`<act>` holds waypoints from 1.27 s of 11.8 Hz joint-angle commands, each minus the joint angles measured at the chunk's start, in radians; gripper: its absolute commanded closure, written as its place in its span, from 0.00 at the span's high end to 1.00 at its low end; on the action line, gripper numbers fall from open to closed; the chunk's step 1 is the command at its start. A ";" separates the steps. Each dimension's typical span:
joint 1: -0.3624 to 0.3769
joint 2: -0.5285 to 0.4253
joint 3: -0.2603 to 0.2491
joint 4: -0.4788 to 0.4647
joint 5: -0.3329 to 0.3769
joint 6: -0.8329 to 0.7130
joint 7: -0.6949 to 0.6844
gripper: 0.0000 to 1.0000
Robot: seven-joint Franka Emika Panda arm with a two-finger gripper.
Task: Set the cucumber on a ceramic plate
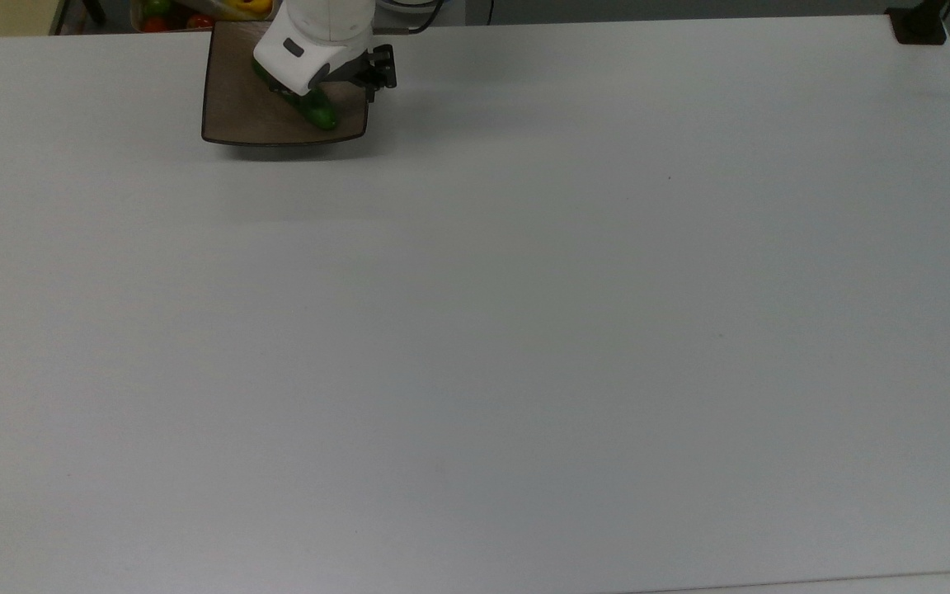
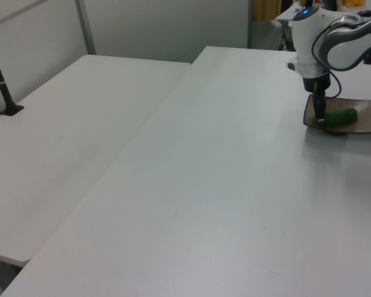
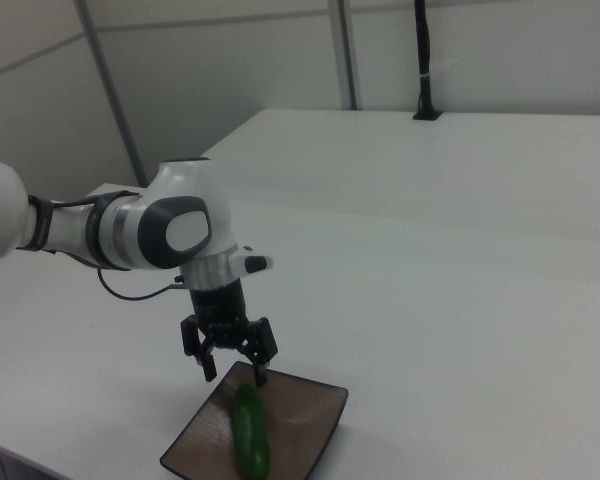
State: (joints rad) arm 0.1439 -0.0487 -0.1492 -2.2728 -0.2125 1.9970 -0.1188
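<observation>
**Cucumber down on the plate, gripper let go**

Top view: the cucumber (image 1: 316, 110) lies on the plate (image 1: 232, 124), in the half toward the top view's right, partly under the white body of the gripper (image 1: 335, 76). The near end points toward the plate's lower right corner, so the long axis runs on a diagonal from the top view's upper left to lower right. Its middle is hidden by the arm. The plate sits at the far edge of the table (image 1: 524, 330).

Left view: the cucumber (image 2: 342, 117) rests flat inside the plate (image 2: 365, 124), its long axis running from the left view's lower left to upper right. The gripper (image 2: 319, 116) hangs at the cucumber's near end; one dark finger crosses in front of it, and contact cannot be told from here.

Right view: this one settles it. The gripper (image 3: 232, 369) hangs above the plate's (image 3: 315, 420) far edge with jaws spread apart and nothing between them. The cucumber (image 3: 249, 432) lies below, clear of the fingertips, its long axis running roughly from the gripper toward the camera.

Judged from this, the placing looks done: the cucumber is wholly within the rim and released. What seems left is only for the arm to lift away without nudging it.
</observation>
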 commanded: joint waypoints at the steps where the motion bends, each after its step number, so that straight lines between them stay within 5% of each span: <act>1: 0.005 -0.016 -0.006 0.071 0.042 -0.035 -0.006 1.00; 5: -0.003 -0.013 -0.010 0.272 0.209 -0.035 0.019 1.00; 9: 0.005 0.007 -0.001 0.398 0.228 -0.050 0.117 1.00; 12: 0.005 0.056 0.083 0.537 0.254 -0.254 0.128 1.00; 15: -0.006 0.067 0.198 0.538 0.255 -0.268 0.215 1.00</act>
State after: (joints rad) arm 0.1491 -0.0178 -0.0271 -1.7651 0.0293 1.7585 0.0372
